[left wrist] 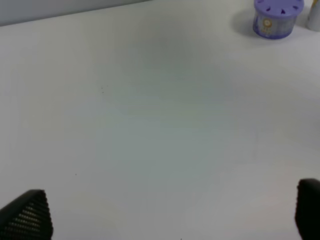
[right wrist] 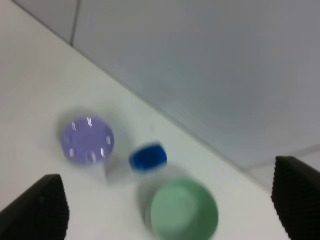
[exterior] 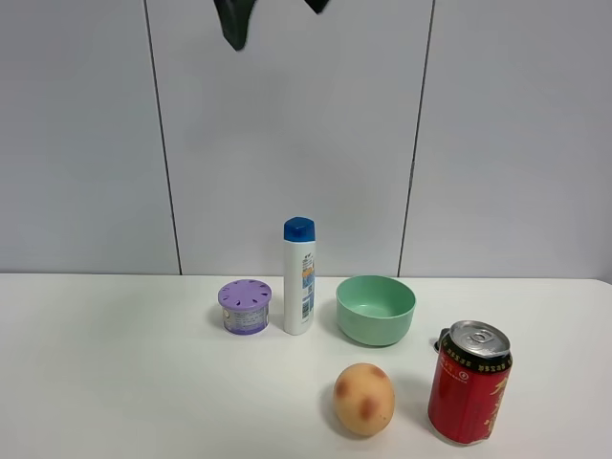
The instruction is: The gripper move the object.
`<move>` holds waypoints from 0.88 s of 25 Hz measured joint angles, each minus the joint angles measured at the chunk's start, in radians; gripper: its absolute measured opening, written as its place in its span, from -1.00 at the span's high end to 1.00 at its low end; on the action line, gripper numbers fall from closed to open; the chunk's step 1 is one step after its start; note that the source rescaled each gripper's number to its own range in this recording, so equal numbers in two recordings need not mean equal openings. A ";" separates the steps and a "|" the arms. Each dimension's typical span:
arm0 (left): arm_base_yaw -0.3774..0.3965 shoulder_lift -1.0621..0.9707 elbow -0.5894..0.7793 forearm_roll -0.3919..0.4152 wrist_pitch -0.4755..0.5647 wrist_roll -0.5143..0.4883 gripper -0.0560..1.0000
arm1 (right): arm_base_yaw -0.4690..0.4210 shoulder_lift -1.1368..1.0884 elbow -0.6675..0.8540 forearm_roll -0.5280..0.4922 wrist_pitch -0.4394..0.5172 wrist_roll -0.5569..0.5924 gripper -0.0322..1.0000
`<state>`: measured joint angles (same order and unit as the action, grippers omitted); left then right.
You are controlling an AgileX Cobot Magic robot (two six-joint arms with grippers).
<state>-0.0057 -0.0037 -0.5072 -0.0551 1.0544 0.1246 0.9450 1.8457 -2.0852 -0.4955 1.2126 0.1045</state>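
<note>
- Exterior high: tub [exterior: 244,306] stands upright on the white table [exterior: 115,363], left of middle and toward the back, near the wall [exterior: 287,115]. It has a lilac slotted lid and a floral label.
- White bottle [exterior: 299,275] with a blue cap stands upright just right of the tub, with a small gap between them.
- Green bowl [exterior: 376,309] sits right of the bottle, not touching it.
- Orange-brown ball [exterior: 363,399] lies in front of the bowl, nearer the camera.
- Red can [exterior: 469,381] stands upright just right of the ball, with a gap between them.
- Two black fingertips [exterior: 234,24] poke in at the top edge, high above the tub and bottle, touching nothing.
- Right wrist: right gripper [right wrist: 167,200] has its fingers spread wide with nothing between them. It is well above the tub, bottle cap and bowl, looking down on them. The view is blurred.
- Left wrist: left gripper [left wrist: 165,215] has its fingers wide apart and is empty, over bare table.
- The tub is well away from the left gripper, with an edge of the bottle beside it.
- Neither gripper touches the tub.
</note>
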 joint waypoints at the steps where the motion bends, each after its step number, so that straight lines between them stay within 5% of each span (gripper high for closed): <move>1: 0.000 0.000 0.000 0.000 0.000 0.000 -1.00 | -0.012 -0.026 0.054 0.009 0.001 0.012 0.32; 15: 0.000 0.000 0.000 0.000 0.000 0.000 -1.00 | -0.150 -0.689 0.879 0.082 -0.028 0.298 0.32; 22: 0.000 0.000 0.000 0.000 0.000 0.000 -1.00 | -0.150 -1.034 1.074 -0.023 0.000 0.508 0.32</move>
<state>-0.0057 -0.0037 -0.5072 -0.0551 1.0544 0.1246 0.7946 0.8113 -1.0111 -0.5180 1.2124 0.6124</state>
